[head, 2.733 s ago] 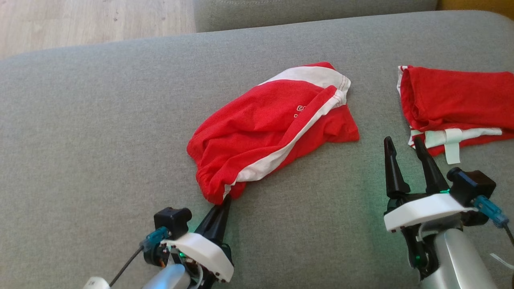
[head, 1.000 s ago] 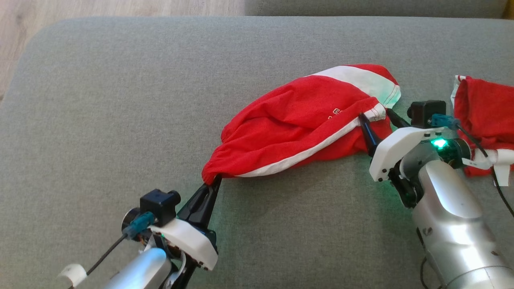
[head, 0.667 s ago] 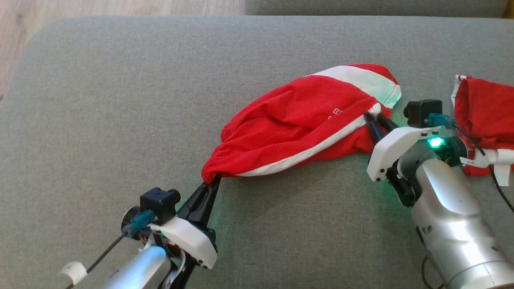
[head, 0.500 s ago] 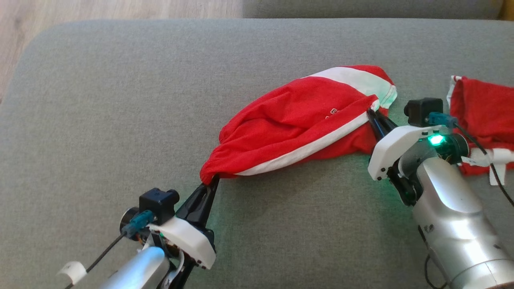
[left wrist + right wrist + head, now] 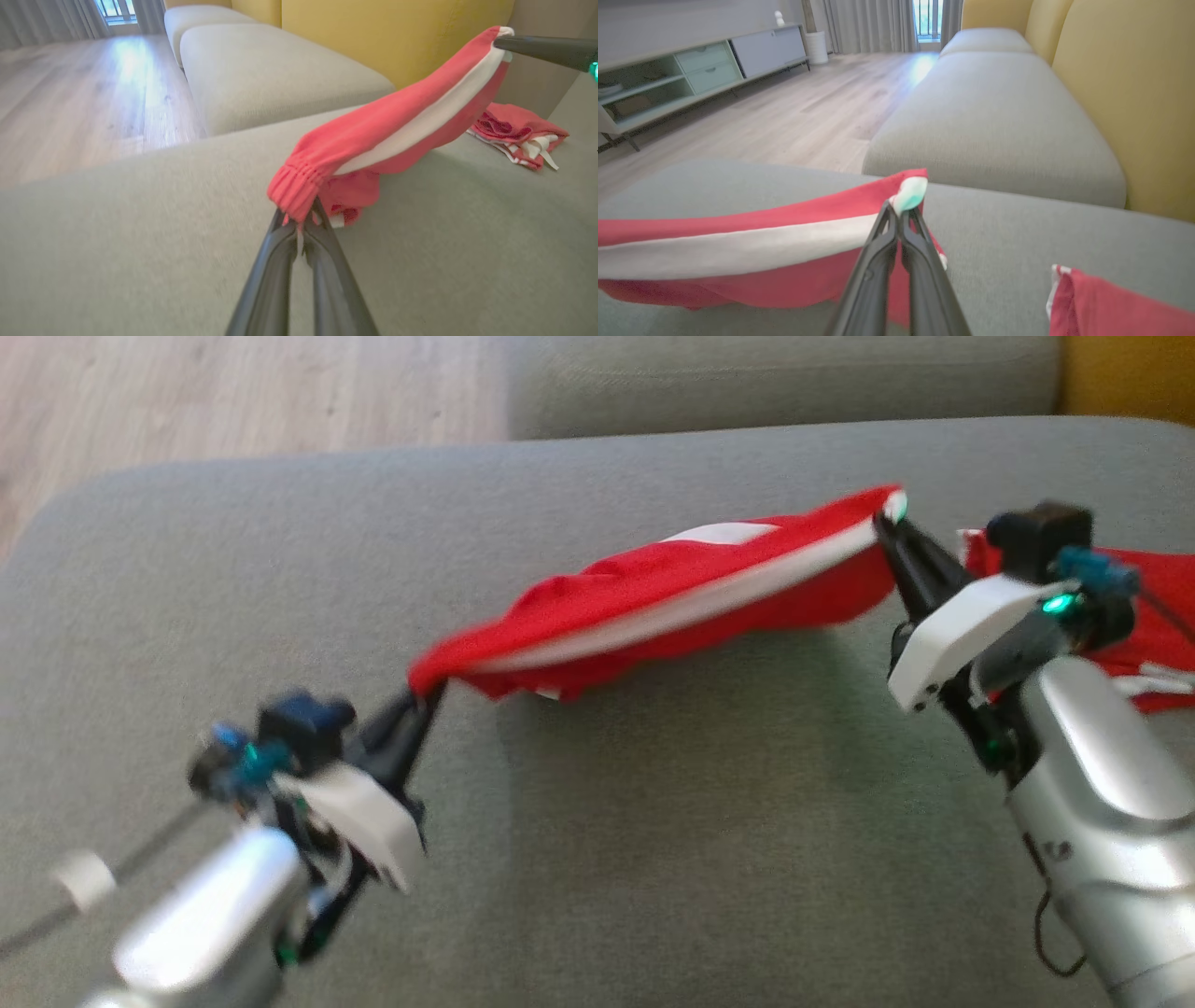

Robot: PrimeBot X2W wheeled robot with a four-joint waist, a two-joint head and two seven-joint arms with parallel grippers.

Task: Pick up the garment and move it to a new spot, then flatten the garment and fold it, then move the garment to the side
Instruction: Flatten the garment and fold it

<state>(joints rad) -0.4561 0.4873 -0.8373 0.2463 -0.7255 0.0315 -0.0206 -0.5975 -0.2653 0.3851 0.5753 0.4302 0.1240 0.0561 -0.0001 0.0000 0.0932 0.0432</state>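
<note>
Garment (image 5: 672,602) hangs stretched over the sofa cushion (image 5: 653,840), left claw (image 5: 425,695) and right claw (image 5: 887,518) clamping its ends. Cushion lies bare leftward; left wrist view shows another red cloth (image 5: 518,133).

Likely home lounge: sofa (image 5: 994,116), sideboard (image 5: 691,70), curtains (image 5: 873,23).

txt: none legible | labels/brands: none | nos/signs: none
</note>
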